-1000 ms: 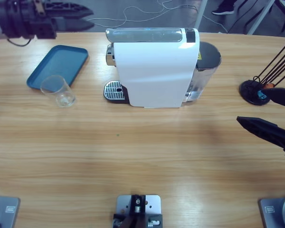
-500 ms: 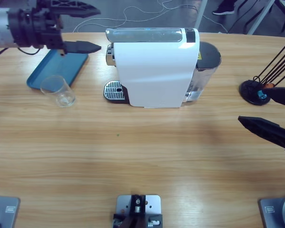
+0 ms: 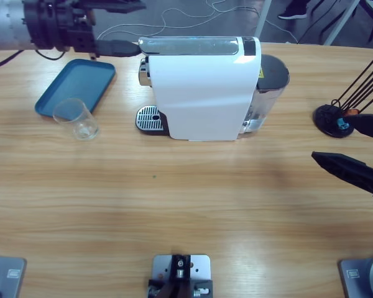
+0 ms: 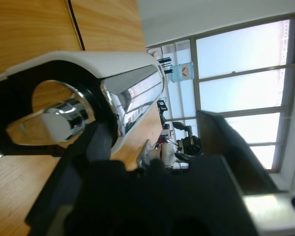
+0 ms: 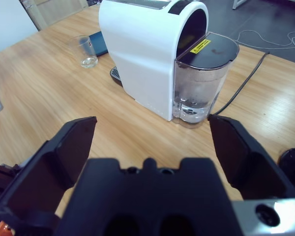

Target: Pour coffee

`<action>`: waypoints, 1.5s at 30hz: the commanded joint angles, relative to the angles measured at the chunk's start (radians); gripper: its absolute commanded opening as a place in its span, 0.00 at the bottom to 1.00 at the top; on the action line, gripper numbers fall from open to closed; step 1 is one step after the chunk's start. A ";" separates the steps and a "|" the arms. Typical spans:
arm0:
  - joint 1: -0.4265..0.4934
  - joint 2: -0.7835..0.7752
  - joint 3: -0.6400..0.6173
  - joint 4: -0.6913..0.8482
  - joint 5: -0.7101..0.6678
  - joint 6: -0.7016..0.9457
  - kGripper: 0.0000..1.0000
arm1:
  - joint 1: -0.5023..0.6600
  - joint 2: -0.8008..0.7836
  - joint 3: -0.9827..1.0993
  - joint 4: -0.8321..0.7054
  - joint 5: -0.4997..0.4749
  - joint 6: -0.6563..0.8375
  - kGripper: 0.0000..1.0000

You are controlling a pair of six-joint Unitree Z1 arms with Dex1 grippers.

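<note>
a white coffee machine [image 3: 202, 87] stands at the far middle of the long wooden table [image 3: 174, 205], its silver top lever running along its upper edge and a round metal drip grate [image 3: 150, 118] jutting out at its lower left in the high view. a clear water tank [image 5: 202, 78] with a dark lid sits against the machine's other end, with a little water at its bottom in the right wrist view. the left gripper [image 3: 129, 26] comes in from the upper left corner of the high view, its two black jaws spread wide apart, the nearer jaw's tip right at the machine's left end by the silver lever and the other jaw further back beyond the table edge; nothing is between them. the left wrist view looks straight at the chromed front end of the machine [image 4: 64, 115], close before the jaws. a small clear glass tumbler [image 3: 76, 118] stands upright on the bare wood, just off the near corner of a blue tray [image 3: 81, 81], well left of the drip grate; no dark layer of coffee can be made out in it. the right gripper [image 3: 360, 146] hangs over the right edge of the table, well apart from the machine, its jaws spread open and holding nothing. just beyond it sits a black round base [image 3: 331, 120] with thin dark rods rising from it. cables lie on the floor behind the table.
</note>
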 commanded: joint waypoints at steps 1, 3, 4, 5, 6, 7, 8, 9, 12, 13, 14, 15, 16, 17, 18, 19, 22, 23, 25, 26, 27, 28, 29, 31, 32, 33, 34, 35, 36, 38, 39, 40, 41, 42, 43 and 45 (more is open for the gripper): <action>-0.018 0.048 0.000 -0.018 0.026 -0.012 0.28 | 0.009 -0.019 0.033 -0.008 0.012 -0.008 1.00; -0.017 0.034 0.003 -0.020 0.030 -0.012 0.00 | 0.009 -0.019 0.033 -0.008 0.012 -0.008 1.00; -0.015 0.019 0.006 -0.020 0.033 -0.012 0.00 | 0.009 -0.018 0.033 -0.008 0.012 -0.008 1.00; -0.013 0.004 0.009 -0.020 0.038 -0.011 0.00 | 0.009 -0.018 0.033 -0.008 0.012 -0.008 1.00; -0.012 -0.011 0.009 -0.020 0.043 -0.009 0.00 | 0.009 -0.018 0.033 -0.008 0.012 -0.008 1.00; -0.012 -0.021 0.005 -0.020 0.045 -0.009 0.00 | 0.009 -0.018 0.033 -0.008 0.012 -0.008 1.00; -0.012 -0.025 -0.002 -0.020 0.044 -0.009 0.00 | 0.009 -0.018 0.033 -0.008 0.013 -0.008 1.00; -0.012 -0.026 -0.010 -0.020 0.043 -0.009 0.00 | 0.009 -0.018 0.033 -0.008 0.013 -0.008 1.00; -0.028 -0.030 -0.054 -0.020 0.042 -0.014 0.00 | 0.009 -0.022 0.033 -0.008 0.013 -0.008 1.00; -0.033 -0.031 -0.073 -0.018 0.040 -0.020 0.00 | 0.009 -0.023 0.034 -0.008 0.013 -0.008 1.00; -0.035 -0.035 -0.092 -0.012 0.040 -0.024 0.00 | 0.009 -0.025 0.035 -0.008 0.014 -0.008 1.00; -0.035 -0.045 -0.120 0.004 0.042 -0.025 0.00 | 0.009 -0.028 0.035 -0.008 0.015 -0.008 1.00; -0.035 -0.055 -0.145 0.023 0.045 -0.025 0.00 | 0.009 -0.028 0.035 -0.008 0.014 -0.008 1.00; -0.035 -0.065 -0.170 0.044 0.049 -0.023 0.00 | 0.009 -0.028 0.035 -0.008 0.014 -0.008 1.00; -0.035 -0.074 -0.193 0.066 0.053 -0.021 0.00 | 0.009 -0.029 0.035 -0.008 0.014 -0.008 1.00; -0.035 -0.083 -0.218 0.091 0.061 -0.015 0.00 | 0.009 -0.032 0.036 -0.008 0.013 -0.008 1.00; -0.052 -0.137 -0.332 0.273 0.118 0.066 0.00 | 0.009 -0.036 0.037 -0.008 0.013 -0.008 1.00; -0.065 -0.161 -0.388 0.393 0.161 0.143 0.00 | 0.009 -0.037 0.037 -0.008 0.012 -0.008 1.00; -0.114 -0.217 -0.516 0.731 0.352 0.356 0.61 | 0.009 -0.047 0.037 -0.002 -0.004 -0.005 1.00; -0.143 -0.242 -0.563 0.874 0.461 0.458 0.77 | 0.009 -0.052 0.024 0.018 -0.015 0.004 1.00; -0.175 -0.263 -0.610 1.022 0.581 0.556 0.85 | 0.009 -0.053 -0.004 0.070 -0.030 0.022 1.00; -0.208 -0.279 -0.656 1.165 0.698 0.647 0.92 | 0.009 -0.051 -0.048 0.147 -0.049 0.054 1.00; -0.246 -0.294 -0.681 1.267 0.823 0.721 0.98 | 0.009 -0.036 -0.102 0.236 -0.077 0.095 1.00; -0.293 -0.356 -0.622 1.337 1.008 0.803 0.99 | 0.007 0.050 -0.235 0.432 -0.153 0.148 1.00; -0.297 -0.393 -0.576 1.332 1.020 0.813 0.99 | -0.004 0.092 -0.295 0.502 -0.195 0.166 1.00; -0.297 -0.427 -0.527 1.322 1.018 0.817 0.99 | -0.045 0.130 -0.352 0.560 -0.214 0.181 1.00; -0.297 -0.458 -0.481 1.313 1.013 0.822 0.99 | -0.095 0.157 -0.404 0.613 -0.215 0.186 1.00; -0.304 -0.486 -0.439 1.310 1.010 0.836 0.98 | -0.138 0.180 -0.448 0.663 -0.215 0.188 1.00; -0.327 -0.516 -0.399 1.311 1.013 0.858 0.98 | -0.186 0.208 -0.487 0.714 -0.212 0.192 1.00; -0.401 -0.575 -0.319 1.310 1.050 0.900 0.98 | -0.300 0.281 -0.567 0.836 -0.207 0.210 1.00; -0.437 -0.599 -0.282 1.310 1.091 0.899 0.99 | -0.346 0.318 -0.600 0.881 -0.203 0.212 1.00; -0.465 -0.618 -0.245 1.308 1.130 0.898 0.99 | -0.383 0.359 -0.636 0.926 -0.206 0.212 1.00; -0.490 -0.633 -0.200 1.303 1.148 0.903 0.99 | -0.405 0.378 -0.656 0.942 -0.212 0.212 1.00; -0.501 -0.641 -0.164 1.290 1.148 0.906 0.99 | -0.424 0.381 -0.663 0.940 -0.217 0.212 0.99; -0.509 -0.649 -0.126 1.268 1.146 0.903 0.99 | -0.437 0.379 -0.663 0.927 -0.224 0.217 0.93; -0.510 -0.681 -0.032 1.187 1.140 0.891 0.98 | -0.445 0.366 -0.658 0.897 -0.266 0.270 0.73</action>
